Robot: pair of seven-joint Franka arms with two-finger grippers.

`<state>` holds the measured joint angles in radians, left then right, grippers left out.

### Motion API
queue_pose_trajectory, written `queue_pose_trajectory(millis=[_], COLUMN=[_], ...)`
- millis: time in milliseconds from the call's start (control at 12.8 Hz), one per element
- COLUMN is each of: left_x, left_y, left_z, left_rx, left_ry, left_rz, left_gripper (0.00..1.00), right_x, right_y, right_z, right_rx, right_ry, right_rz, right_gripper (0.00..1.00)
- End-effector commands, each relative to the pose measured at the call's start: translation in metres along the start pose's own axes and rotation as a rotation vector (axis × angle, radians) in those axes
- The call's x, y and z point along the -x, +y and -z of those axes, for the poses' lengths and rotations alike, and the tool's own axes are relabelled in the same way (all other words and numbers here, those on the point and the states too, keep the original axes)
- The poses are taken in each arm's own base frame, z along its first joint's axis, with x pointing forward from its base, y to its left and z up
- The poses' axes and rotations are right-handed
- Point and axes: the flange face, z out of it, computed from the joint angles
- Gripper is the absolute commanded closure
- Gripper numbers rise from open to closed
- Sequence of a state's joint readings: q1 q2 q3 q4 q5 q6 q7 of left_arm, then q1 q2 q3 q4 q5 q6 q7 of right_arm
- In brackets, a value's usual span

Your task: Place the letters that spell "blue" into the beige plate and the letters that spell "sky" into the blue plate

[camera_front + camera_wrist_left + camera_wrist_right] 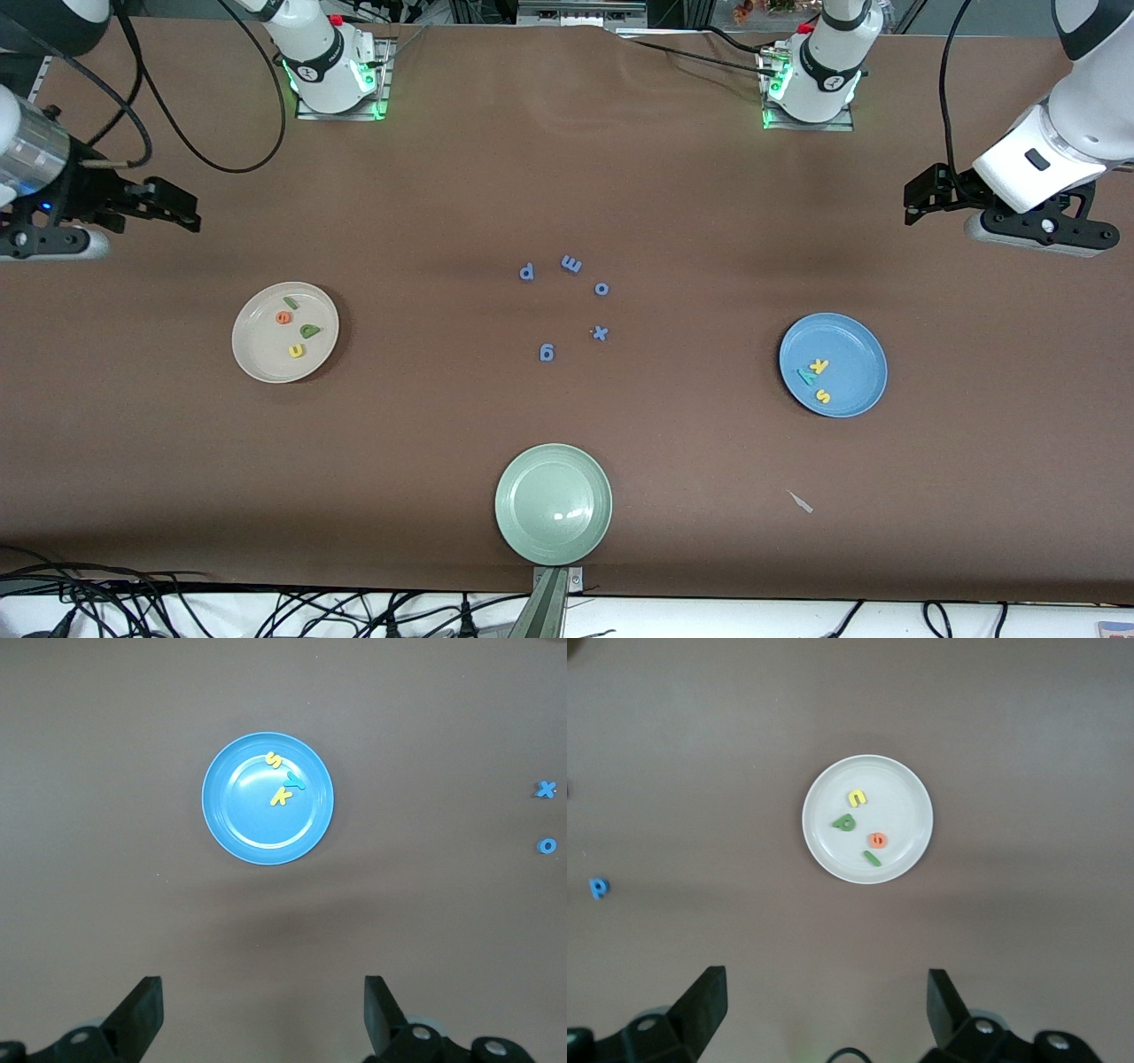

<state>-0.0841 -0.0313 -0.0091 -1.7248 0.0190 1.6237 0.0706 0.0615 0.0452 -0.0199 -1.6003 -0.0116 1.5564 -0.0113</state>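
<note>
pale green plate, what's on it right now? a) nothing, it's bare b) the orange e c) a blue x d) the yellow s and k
a: the pale green plate holds no letters; the yellow s and k lie in the blue plate, the orange e in the beige plate, and the blue x on the table.

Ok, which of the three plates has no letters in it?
The pale green plate, the one nearest the front camera. The beige plate holds four letters and the blue plate holds three.
</note>
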Motion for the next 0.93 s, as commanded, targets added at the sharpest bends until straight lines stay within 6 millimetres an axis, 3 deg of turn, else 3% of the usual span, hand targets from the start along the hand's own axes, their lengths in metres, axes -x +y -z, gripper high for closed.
queue_pose_trajectory(millis=[0, 78, 856], left_x=[-0.001, -0.001, -0.001], left_y=[0.0, 0.0, 0.0], left_z=[0.004, 0.005, 0.004], left_rx=[0.027, 0.026, 0.028], left_ry=[0.006, 0.007, 0.006], left_rz=[-0.013, -0.013, -0.017], left_gripper=[0.0, 0.0, 0.0], right_x=[0.018, 0.018, 0.018], right_y=[0.027, 0.032, 0.014], right_z=[-0.006, -0.008, -0.004], right_rx=[0.013, 0.012, 0.015], right_ry=[-0.017, -0.014, -0.007], right_rz=[0.006, -0.006, -0.019], right_gripper=[0.0, 0.0, 0.0])
